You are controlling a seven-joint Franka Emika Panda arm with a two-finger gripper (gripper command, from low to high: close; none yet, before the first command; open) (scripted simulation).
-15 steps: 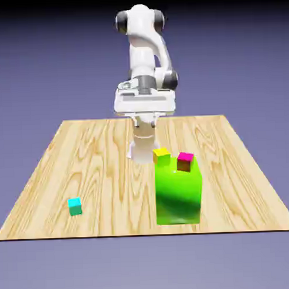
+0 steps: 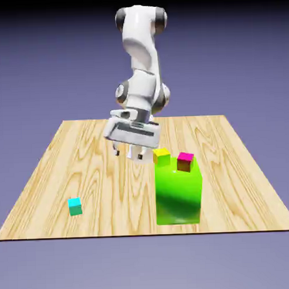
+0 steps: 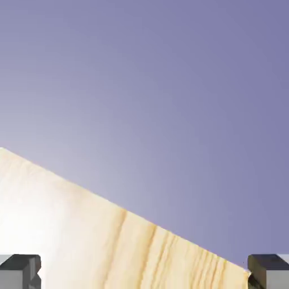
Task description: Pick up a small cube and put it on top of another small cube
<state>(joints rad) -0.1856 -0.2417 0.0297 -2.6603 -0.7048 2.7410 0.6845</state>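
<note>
The end effector (image 2: 128, 152) stands wide and empty above the counter (image 2: 101, 172) – ready to approach, I judge. The small cube (image 2: 75, 206) lies at its 8 o'clock, well apart – not yet reached.

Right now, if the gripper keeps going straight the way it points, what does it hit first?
Probably bare table. The open, empty gripper shows only wood and backdrop ahead, with no cube between its fingertips. Depth is unclear; the line may graze the table's edge.

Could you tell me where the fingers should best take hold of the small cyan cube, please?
Grip the small cyan cube across two opposite side faces, coming straight down from above: it sits flat on the table with nothing beside it, so its top and sides appear free.
</note>
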